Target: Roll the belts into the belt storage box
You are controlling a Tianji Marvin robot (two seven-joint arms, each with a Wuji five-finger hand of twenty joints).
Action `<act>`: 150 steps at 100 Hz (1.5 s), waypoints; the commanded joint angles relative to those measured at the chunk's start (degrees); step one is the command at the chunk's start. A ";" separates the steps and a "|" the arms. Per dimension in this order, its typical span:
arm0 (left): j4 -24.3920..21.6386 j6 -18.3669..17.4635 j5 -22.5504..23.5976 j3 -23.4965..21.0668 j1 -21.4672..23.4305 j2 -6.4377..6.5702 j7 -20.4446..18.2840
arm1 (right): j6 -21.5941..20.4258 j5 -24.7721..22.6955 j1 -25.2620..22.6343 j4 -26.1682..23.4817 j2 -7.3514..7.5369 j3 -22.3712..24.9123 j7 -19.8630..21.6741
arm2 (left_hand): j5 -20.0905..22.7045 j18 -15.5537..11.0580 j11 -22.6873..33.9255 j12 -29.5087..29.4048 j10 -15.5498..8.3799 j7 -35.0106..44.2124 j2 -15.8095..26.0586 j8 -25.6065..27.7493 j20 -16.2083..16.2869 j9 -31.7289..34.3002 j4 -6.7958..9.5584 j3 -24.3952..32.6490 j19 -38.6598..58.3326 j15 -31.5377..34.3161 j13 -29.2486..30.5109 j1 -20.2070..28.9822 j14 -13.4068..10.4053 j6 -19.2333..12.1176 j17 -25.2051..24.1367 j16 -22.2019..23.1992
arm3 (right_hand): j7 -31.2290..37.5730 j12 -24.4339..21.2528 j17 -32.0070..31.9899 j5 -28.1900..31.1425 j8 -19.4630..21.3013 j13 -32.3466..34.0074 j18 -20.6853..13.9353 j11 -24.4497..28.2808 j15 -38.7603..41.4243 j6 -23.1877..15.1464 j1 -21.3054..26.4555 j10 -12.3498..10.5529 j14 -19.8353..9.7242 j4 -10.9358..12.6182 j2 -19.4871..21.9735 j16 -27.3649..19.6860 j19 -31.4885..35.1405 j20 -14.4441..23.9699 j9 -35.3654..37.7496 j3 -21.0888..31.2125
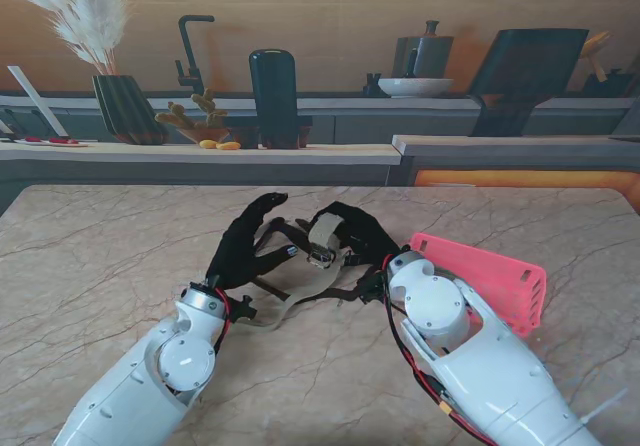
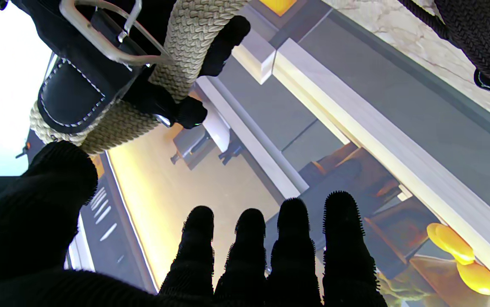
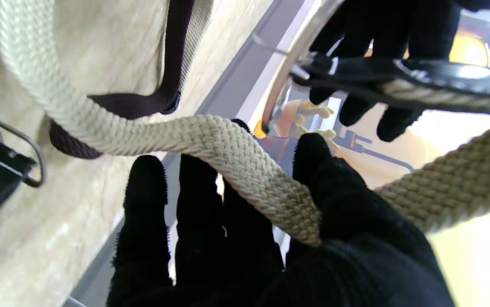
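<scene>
Marble table [image 1: 100, 266], beige belt [image 1: 326, 231] gripped by one hand only, left hand [image 1: 245, 246] open, right hand [image 1: 355, 236] pinching it.

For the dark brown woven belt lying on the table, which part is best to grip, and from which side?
Probably its buckle end: the dark brown woven belt stands partly on edge in loops on the marble table, and the metal buckle there gives fingers something raised to hook. Come from above, since the beige braided belt crosses over it.

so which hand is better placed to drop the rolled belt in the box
Right hand: it grips the beige braided belt, and the pink slotted storage box lies on its side. Left hand is farther away.
</scene>
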 commanded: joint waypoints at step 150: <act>-0.98 -1.36 -8.86 4.92 -0.52 -0.95 -6.84 | 0.66 10.77 5.36 4.40 3.15 -4.08 23.71 | 18.30 -0.99 2.77 -0.45 -4.72 17.14 5.89 8.45 -4.09 14.29 -2.81 -5.01 0.54 1.19 5.04 14.81 -3.49 -13.44 1.05 -3.93 | -4.53 3.37 1.20 7.96 7.62 3.33 2.03 -1.30 -1.20 0.24 2.29 1.17 0.38 -0.23 -0.61 4.36 -7.27 7.89 4.14 0.43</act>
